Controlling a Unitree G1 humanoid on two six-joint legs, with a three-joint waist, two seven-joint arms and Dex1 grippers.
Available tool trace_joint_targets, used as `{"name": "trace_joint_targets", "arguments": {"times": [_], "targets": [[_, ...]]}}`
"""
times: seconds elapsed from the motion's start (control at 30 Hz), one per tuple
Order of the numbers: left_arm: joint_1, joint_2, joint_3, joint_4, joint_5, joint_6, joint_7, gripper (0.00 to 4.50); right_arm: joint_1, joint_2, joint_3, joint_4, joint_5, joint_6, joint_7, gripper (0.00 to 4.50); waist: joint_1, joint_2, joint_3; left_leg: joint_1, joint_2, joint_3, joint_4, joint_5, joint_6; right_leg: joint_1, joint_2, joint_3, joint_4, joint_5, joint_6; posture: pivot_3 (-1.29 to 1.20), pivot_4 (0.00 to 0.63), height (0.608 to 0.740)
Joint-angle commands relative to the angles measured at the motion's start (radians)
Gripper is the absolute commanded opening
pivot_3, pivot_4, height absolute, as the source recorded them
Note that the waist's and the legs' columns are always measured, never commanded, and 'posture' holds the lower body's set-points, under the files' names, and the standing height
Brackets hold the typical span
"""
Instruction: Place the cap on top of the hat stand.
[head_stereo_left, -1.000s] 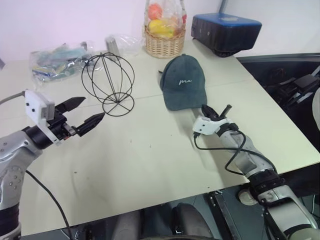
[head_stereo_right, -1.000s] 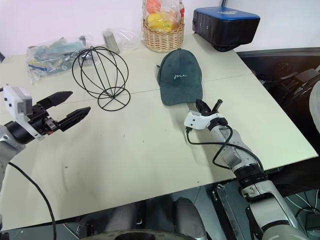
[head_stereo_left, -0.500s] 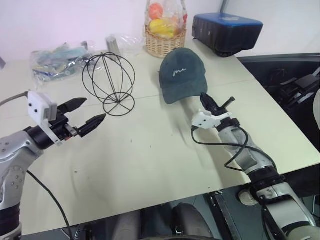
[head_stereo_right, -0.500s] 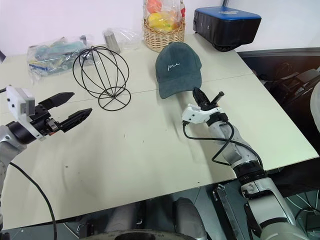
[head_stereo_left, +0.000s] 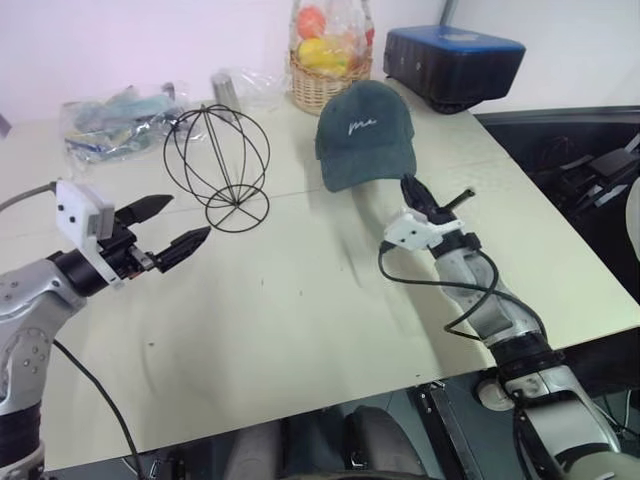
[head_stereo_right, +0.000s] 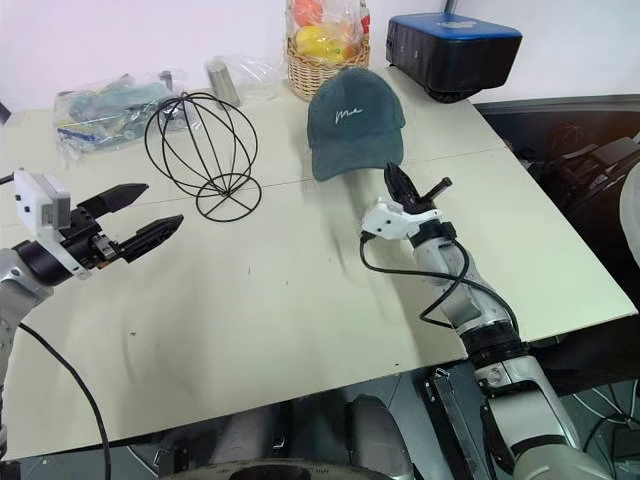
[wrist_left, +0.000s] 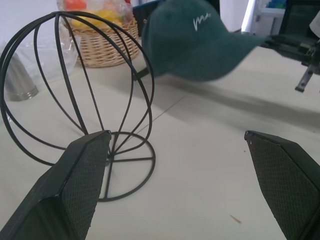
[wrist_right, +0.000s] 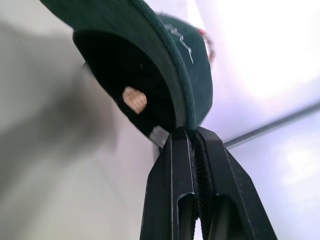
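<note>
Your right pincer (head_stereo_right: 392, 180) is pinching the brim of the cap (head_stereo_right: 355, 124), its two black fingers pressed together on the brim's edge, as the right wrist view shows close up. The dark green cap hangs clear of the table (head_stereo_right: 300, 300), tilted with its crown toward the top of the frame and its white embroidery facing up, in the upper centre of the head views. Its shadow falls on the pale tabletop below it.

Your left pincer (head_stereo_left: 170, 225) sits at the left of the frame with its fingers spread wide and nothing between them, pointing toward the centre. The hat stand (head_stereo_left: 217, 165), a globe of thin black wire on a ring base, stands upright on the table in the upper left, well apart from the cap and bare.

Behind them, at the top of the frame, a wicker basket (head_stereo_left: 329, 85) holds wrapped fruit, a dark blue box (head_stereo_left: 453, 62) sits to its right, and clear plastic bags (head_stereo_left: 115, 122) lie at the far left.
</note>
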Motion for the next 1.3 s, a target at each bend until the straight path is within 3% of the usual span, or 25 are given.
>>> {"name": "trace_joint_targets", "arguments": {"times": [0.03,0.57,1.3], "targets": [[-0.018,0.015,0.004,-0.002,0.007,-0.022,-0.009,4.5,-0.065,0.007,-0.05,-0.09,0.036,-0.014,-0.002,0.02,0.0,0.0,0.0,0.0,0.0,0.0,0.0,0.0,0.0,0.0,0.0,0.0,0.0,0.0,0.0,0.0,0.15,0.74],[-0.041,0.028,0.068,0.316,0.126,-0.191,-0.021,4.5,-0.217,0.177,-0.004,-0.228,0.13,-0.01,0.132,0.02,-0.001,0.0,0.0,-0.001,0.0,0.0,0.0,0.0,0.0,-0.002,0.0,0.0,0.001,0.0,0.0,0.0,0.15,0.74],[-0.041,0.017,0.108,0.471,0.207,-0.306,0.062,4.5,-0.351,0.397,0.124,-0.068,0.073,0.065,0.148,0.02,-0.018,0.0,0.0,-0.003,0.0,0.0,-0.001,0.0,0.0,-0.007,-0.001,0.0,0.004,0.0,0.0,0.0,0.15,0.74]]}}
